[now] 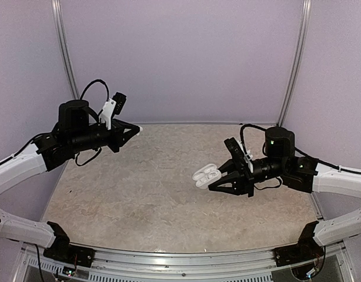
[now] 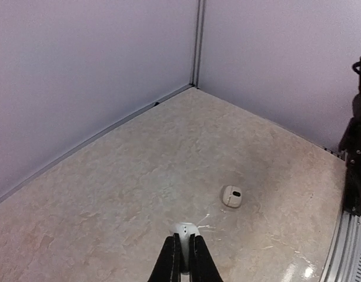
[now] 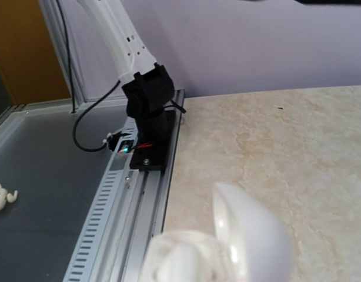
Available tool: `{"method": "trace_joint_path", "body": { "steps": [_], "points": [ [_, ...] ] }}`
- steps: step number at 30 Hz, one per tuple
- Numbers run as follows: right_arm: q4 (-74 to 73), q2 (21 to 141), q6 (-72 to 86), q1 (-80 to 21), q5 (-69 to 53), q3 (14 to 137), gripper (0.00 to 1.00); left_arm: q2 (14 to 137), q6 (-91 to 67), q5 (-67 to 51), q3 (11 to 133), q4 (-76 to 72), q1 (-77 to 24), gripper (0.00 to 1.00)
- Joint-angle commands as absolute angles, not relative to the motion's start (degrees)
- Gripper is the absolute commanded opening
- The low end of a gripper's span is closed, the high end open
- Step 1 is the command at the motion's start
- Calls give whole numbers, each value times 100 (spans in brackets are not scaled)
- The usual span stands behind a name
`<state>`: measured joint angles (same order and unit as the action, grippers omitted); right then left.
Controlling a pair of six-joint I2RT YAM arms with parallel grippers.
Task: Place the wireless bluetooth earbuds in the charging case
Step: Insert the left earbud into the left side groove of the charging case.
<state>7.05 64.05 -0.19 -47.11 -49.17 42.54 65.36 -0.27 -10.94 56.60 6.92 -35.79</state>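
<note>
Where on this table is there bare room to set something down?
Bare: the table's wide middle and left, between front rail and back wall. Crowded: the right, where the right fingers hold the charging case. A small white object also lies on the surface, seen only from the left wrist.

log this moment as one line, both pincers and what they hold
left pincer: shut on earbud, in the air | right pincer: shut on charging case, lid open | insert: not yet done

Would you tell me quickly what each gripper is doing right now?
Left gripper: closed on an earbud.
Right gripper: closed on the open charging case.
</note>
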Motion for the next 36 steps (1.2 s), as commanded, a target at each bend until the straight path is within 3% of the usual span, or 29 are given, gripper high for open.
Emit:
{"method": "trace_joint_path", "body": {
  "steps": [1, 7, 14, 36],
  "points": [
    [720, 6385, -233, -4684, -5220, 4417, 0, 6075, 595, -2207, 5604, 664, -4272, 6],
    [860, 6434, -265, -4715, -5239, 4479, 0, 5951, 640, -2054, 5747, 544, -5553, 6],
    [949, 6501, -323, -4801, -5154, 4528, 0, 6649, 570, -1817, 6047, 190, -6646, 6],
    [1110, 6347, -310, -4935, -5033, 4518, 0, 7724, 504, -1229, 6510, 232, -6917, 5]
  ]
}}
